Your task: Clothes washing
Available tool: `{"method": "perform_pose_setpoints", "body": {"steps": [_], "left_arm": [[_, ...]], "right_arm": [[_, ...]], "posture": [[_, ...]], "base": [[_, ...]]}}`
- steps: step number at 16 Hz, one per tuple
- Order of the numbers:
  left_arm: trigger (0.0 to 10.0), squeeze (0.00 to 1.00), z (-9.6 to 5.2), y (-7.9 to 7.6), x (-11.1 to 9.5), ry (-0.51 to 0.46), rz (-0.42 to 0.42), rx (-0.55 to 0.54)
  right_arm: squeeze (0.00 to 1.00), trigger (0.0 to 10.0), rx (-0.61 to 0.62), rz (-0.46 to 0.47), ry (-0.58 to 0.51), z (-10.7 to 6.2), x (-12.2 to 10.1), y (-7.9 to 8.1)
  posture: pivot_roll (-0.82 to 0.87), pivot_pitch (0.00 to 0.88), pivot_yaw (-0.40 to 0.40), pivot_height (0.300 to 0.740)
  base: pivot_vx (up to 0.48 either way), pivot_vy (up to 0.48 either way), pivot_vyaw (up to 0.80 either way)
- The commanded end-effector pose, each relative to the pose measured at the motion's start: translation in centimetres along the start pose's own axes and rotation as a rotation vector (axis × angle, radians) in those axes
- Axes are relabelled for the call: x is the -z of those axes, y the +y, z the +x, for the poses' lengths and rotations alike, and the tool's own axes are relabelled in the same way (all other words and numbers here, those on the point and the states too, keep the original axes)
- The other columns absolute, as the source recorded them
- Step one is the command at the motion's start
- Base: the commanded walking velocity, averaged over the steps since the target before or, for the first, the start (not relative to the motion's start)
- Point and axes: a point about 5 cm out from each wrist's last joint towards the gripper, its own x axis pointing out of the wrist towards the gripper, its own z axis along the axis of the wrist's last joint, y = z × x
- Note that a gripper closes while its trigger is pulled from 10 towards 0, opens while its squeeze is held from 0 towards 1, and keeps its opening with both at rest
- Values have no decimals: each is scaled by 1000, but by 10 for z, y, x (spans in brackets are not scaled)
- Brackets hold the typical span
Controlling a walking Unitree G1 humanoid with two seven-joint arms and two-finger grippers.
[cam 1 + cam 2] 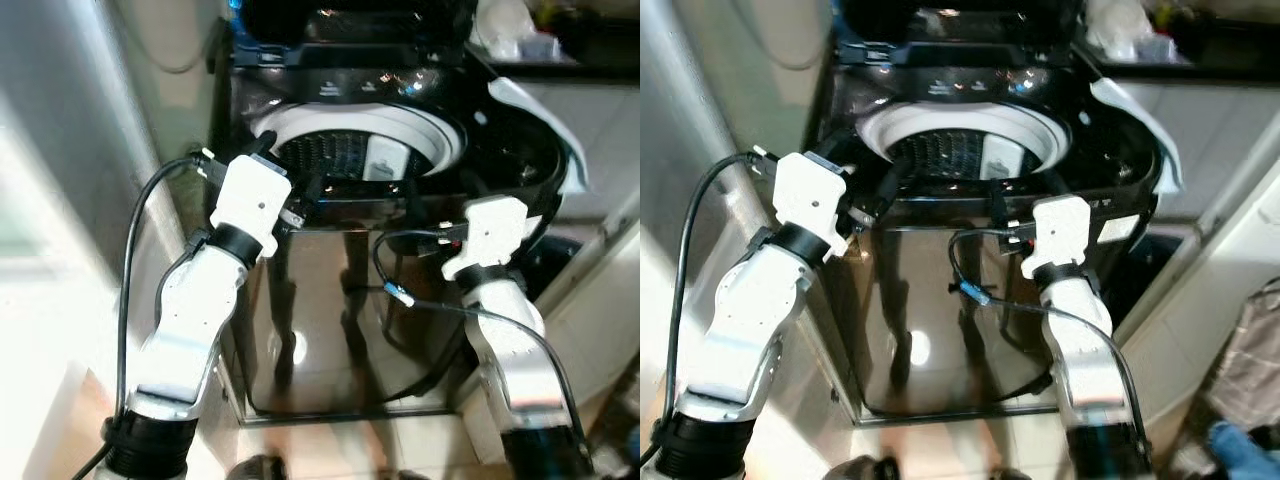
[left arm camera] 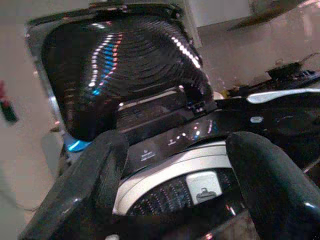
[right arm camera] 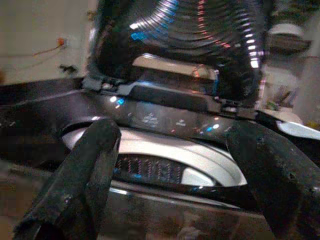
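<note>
In the left eye view a black top-loading washing machine (image 1: 340,300) is seen straight ahead of both arms, its lid (image 1: 350,20) raised at the back; the white-rimmed drum (image 1: 350,150) lies open just beyond the left pincer (image 1: 305,195), which is held at the front edge of the machine; the right pincer (image 1: 425,215) is held at the same edge, to the right of the drum; a white cloth (image 1: 550,125) is draped over the machine's right rear corner, beyond the right pincer.

In the right eye view the same arrangement is shown; a blue-tipped cable (image 1: 975,290) hangs below the right wrist in front of the glossy front panel.

In the left wrist view the two black fingers (image 2: 95,170) are seen spread apart, nothing between them; past them lie the drum rim (image 2: 165,170), the control strip (image 2: 175,140) and the upright ribbed lid.

In the right wrist view the fingers (image 3: 90,170) are likewise spread and empty; the drum opening (image 3: 150,167) is framed between them, the lid standing behind it.
</note>
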Motion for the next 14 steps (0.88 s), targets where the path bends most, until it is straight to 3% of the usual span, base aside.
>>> {"method": "perform_pose_setpoints", "body": {"steps": [1,3,6,8,9,11,12,13,14], "left_arm": [[10000,0,2,-1,1,22,2,2],[10000,0,3,-9,4,31,4,29],[10000,0,0,-14,10,55,-16,53],[10000,0,-5,-12,23,108,-26,11],[10000,0,-6,-11,25,116,-31,2],[10000,0,-9,-12,32,142,-29,-11],[10000,0,-9,-13,34,146,-36,-12],[10000,0,-8,-15,35,146,-39,-4],[10000,0,-7,-15,36,146,-38,1]], "right_arm": [[0,10000,11,5,23,-1,6,-3],[0,10000,17,-4,66,-1,14,-6],[0,10000,20,-32,94,-5,24,-9],[0,10000,16,-56,73,-4,23,-10],[0,10000,10,-72,50,-2,19,-10],[0,10000,5,-165,-178,22,-32,-10],[0,10000,95,-170,-258,33,-57,-27],[0,10000,246,-171,-250,37,-65,-61],[0,10000,302,-184,-201,31,-55,-75]], "posture": [[-45,0,-15,723],[-52,0,-14,723],[-57,0,-9,723],[-56,0,-8,723],[-53,0,-9,723],[-52,0,-7,723],[-57,0,-4,723],[-63,0,-1,723],[-71,0,2,723]], "base": [[0,0,0],[0,0,0],[0,0,-692],[0,0,-678],[0,0,-675],[0,0,-666],[0,0,-644],[0,0,-644],[0,0,-644]]}}
